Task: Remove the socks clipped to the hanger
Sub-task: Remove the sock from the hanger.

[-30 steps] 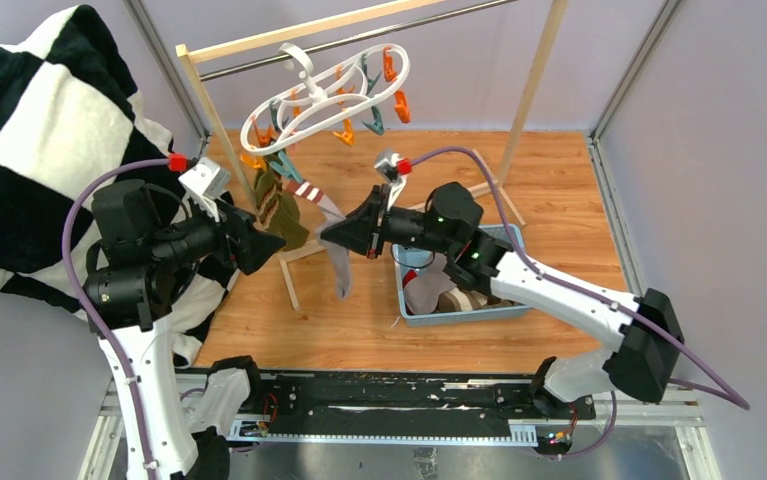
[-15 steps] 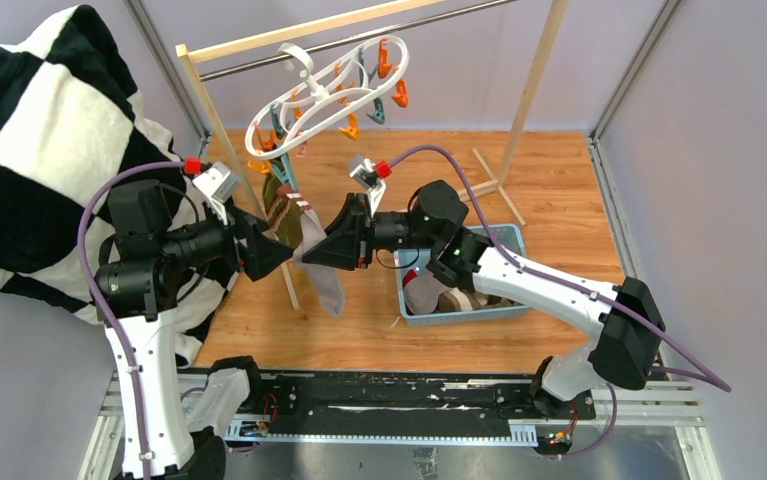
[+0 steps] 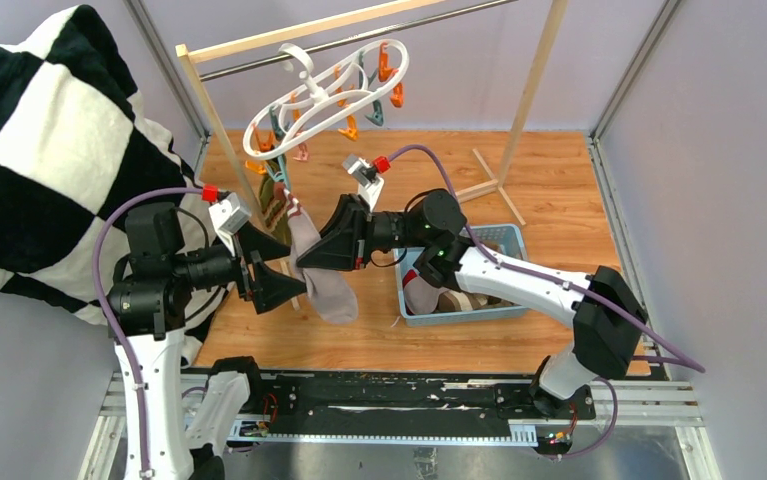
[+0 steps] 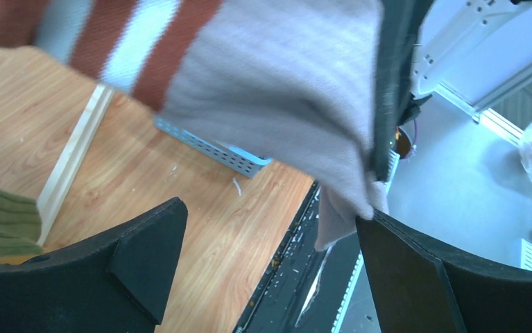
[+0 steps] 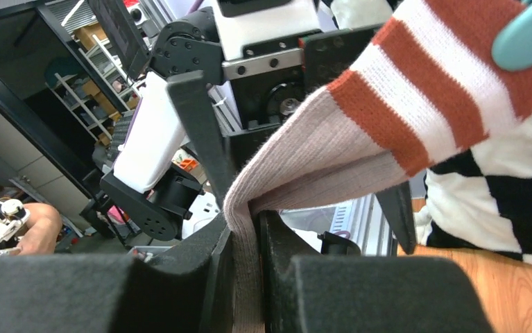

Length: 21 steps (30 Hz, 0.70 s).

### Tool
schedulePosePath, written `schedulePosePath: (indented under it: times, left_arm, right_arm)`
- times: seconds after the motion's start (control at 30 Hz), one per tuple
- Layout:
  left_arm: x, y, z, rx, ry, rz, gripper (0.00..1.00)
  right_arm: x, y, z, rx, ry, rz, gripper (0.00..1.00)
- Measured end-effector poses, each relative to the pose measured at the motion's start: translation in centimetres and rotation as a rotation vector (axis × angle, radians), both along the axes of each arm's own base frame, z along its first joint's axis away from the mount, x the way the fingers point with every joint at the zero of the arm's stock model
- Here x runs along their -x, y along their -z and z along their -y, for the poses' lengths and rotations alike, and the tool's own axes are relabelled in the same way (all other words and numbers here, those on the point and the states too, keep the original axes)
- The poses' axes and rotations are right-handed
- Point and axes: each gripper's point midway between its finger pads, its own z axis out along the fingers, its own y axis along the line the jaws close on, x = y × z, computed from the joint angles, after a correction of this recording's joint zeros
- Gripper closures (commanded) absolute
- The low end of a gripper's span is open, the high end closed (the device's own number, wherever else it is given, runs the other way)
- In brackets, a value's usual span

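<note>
The white hanger [image 3: 319,100] hangs tilted from the rack rod with orange and teal clothespins. A taupe sock [image 3: 327,285] with red and white cuff stripes hangs from a teal clothespin [image 5: 530,35]. My right gripper [image 5: 245,239] is shut on the taupe sock [image 5: 360,132], pinching a fold of it between its pads. My left gripper [image 4: 277,236] stands open just left of the sock, whose edge brushes its right finger [image 4: 415,277]. An olive green sock [image 4: 3,215] and a brown patterned sock [image 3: 275,205] hang behind.
A blue basket [image 3: 504,310] on the wooden floor holds several removed socks [image 3: 449,298]. The black-and-white checkered blanket [image 3: 39,130] drapes at the left. The wooden rack's post [image 3: 209,110] and foot [image 3: 489,185] stand near the hanger.
My right gripper moved left and eased slightly open, still holding the taupe sock. My left gripper came down and right toward the sock and opened wider. The hanger swung and tilted.
</note>
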Motion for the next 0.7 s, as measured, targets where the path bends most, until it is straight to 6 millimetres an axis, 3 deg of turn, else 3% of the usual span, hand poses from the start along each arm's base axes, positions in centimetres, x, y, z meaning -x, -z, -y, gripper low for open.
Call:
schedulePosePath:
  times: [0.37, 0.7]
  left_arm:
    - [3.2, -0.8, 1.4, 0.026, 0.138, 0.117, 0.02]
    - [0.4, 0.7, 0.5, -0.049, 0.093, 0.113, 0.14]
  right_arm:
    - [-0.1, 1.4, -0.6, 0.043, -0.025, -0.035, 0.82]
    - [0.4, 0.5, -0.7, 0.020, -0.087, -0.073, 0.79]
